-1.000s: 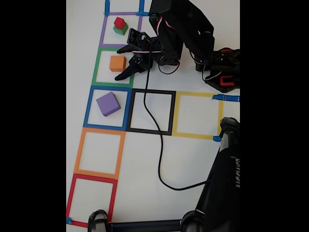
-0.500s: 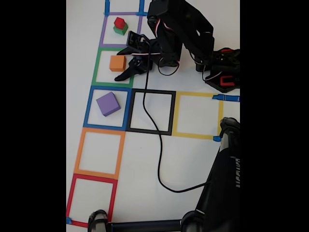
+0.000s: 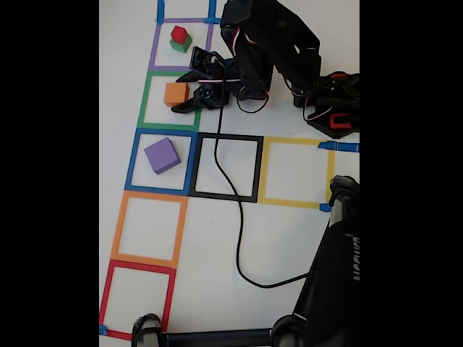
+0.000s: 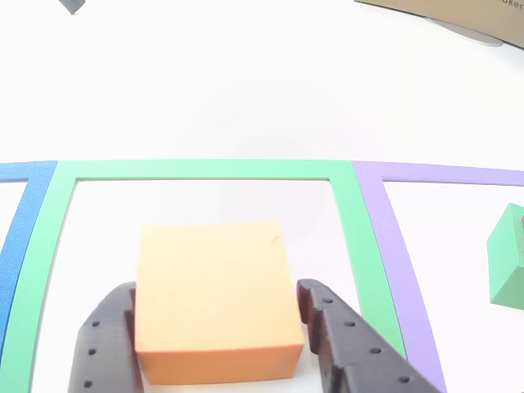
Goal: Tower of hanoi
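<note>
- You're working on a plain white table [image 3: 217, 238] marked with flat tape squares: purple, green [image 3: 144, 101], blue, orange and red in a column in the fixed view, with black and yellow ones branching right from the blue.
- Your gripper [image 3: 177, 97] sits in the green square, its matte black, hole-studded fingers [image 4: 106, 344] on either side of the orange cube [image 3: 175, 93]. They flank it closely; whether the pads actually press the cube you cannot tell from either view.
- The orange cube [image 4: 214, 303] is smooth and matte with crisp edges, resting flat on the table.
- In the purple square a small red cube [image 3: 179, 33] sits on top of a green cube [image 3: 178, 45]. The other view shows a green cube [image 4: 508, 266] at the right edge.
- A larger purple cube [image 3: 161, 155] lies alone in the blue square, turned slightly.
- A black cable [image 3: 235, 224] trails from the arm across the black square.
- A dark stand [image 3: 329, 289] rises at the lower right of the fixed view.
</note>
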`<state>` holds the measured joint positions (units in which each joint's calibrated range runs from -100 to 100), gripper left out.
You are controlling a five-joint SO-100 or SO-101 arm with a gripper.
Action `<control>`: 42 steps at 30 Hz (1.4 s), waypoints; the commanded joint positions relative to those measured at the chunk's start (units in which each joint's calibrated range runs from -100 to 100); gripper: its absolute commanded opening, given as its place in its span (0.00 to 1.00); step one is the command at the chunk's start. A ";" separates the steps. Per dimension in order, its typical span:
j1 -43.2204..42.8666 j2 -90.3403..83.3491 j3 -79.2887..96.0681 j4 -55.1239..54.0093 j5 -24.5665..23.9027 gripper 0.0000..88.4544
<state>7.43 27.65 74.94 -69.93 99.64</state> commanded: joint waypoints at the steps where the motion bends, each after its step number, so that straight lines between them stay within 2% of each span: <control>1: -0.82 -0.88 -0.85 0.05 0.36 0.18; 9: -1.39 -1.93 -0.67 1.59 0.36 0.11; 14: -1.58 -5.24 0.06 4.43 0.36 0.11; 22: -2.54 -25.83 3.24 21.35 0.36 0.11; 27: -3.12 -43.19 2.60 40.21 0.36 0.11; 31: -3.40 -58.05 -1.40 62.40 0.36 0.12; 38: -6.76 -72.26 -28.13 111.23 0.36 0.12; 42: -10.02 -72.58 -46.13 128.96 0.36 0.12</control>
<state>-0.18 -41.92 47.50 40.35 100.00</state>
